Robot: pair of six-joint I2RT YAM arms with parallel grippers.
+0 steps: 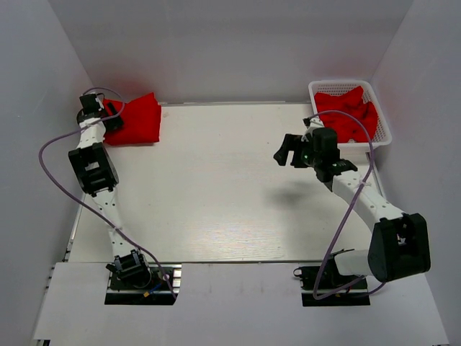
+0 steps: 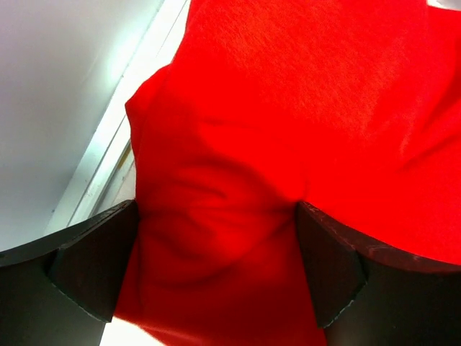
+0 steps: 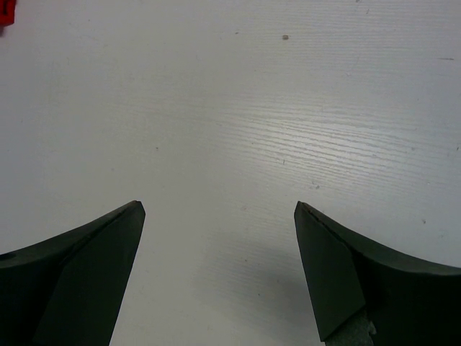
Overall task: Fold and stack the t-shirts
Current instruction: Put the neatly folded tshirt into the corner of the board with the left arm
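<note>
Folded shirt [image 1: 137,121] at upper left; crumpled shirts [image 1: 353,115] wait in basket [image 1: 315,90].
The left jaws stand apart astride the folded shirt; the right jaws stand apart over the table [image 1: 216,194].

No txt, labels, brands or nos. readable in any view. The t-shirts [image 1: 137,121] show plain red fabric w/o print. The table [image 1: 216,187] shows only pale wood grain.

Folded t-shirt [image 1: 140,121] flat on table [image 1: 216,194], far left corner, close to back edge. Left gripper [image 1: 114,119] at its left edge, fabric between the fingers. Basket [image 1: 384,130] at far right corner, more t-shirts [image 1: 349,115] heaped inside. Right gripper [image 1: 287,153] above bare table, just in front and left of basket, well apart from folded t-shirt.
</note>
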